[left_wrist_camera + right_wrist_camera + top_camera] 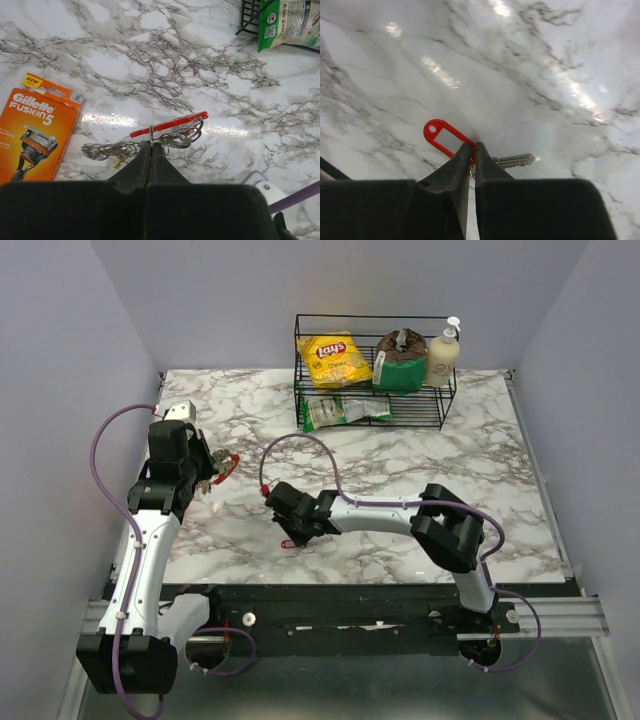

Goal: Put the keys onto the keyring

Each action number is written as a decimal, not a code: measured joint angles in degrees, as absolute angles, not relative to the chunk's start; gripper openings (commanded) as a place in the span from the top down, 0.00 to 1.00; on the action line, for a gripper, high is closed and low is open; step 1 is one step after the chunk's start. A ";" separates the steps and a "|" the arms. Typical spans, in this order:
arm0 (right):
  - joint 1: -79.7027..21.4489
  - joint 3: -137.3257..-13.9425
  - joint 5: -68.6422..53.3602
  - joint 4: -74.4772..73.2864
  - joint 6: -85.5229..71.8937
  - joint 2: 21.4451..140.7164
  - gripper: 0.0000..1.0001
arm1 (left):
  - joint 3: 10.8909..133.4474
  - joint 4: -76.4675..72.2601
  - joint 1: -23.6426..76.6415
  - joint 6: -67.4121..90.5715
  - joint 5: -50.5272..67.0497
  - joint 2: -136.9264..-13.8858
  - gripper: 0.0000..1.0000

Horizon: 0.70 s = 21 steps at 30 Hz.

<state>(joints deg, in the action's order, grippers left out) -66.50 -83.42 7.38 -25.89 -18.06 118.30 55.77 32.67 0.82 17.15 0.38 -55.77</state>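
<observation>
One key was not on yet. The left gripper (151, 150) clenched the keyring (181, 137), and the right gripper (472, 152) pinched a red-tagged key (516, 160) — blade toward three o'clock. Lifting and threading were left to do.

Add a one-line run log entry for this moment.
left end effector: shut on keyring bunch | right end effector: shut on red-tagged key | status: key not yet on ring

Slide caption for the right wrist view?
Right gripper pinches the red-tagged key lying on the marble table.
</observation>
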 measured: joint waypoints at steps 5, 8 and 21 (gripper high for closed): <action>-60.58 -77.87 8.54 -23.79 -18.44 114.78 0.84 | 55.77 32.40 0.82 17.43 2.85 -55.96 1.00; -56.40 -75.42 9.76 -22.46 -18.44 113.30 0.83 | 55.77 32.12 0.82 17.61 4.23 -56.55 1.00; -51.05 -66.46 19.70 -24.56 -19.70 104.97 0.32 | 55.33 30.63 0.82 18.46 8.27 -58.33 1.00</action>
<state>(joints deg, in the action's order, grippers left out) -51.05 -66.46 19.70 -24.56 -19.70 104.97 55.33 30.63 0.82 18.46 8.27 -58.33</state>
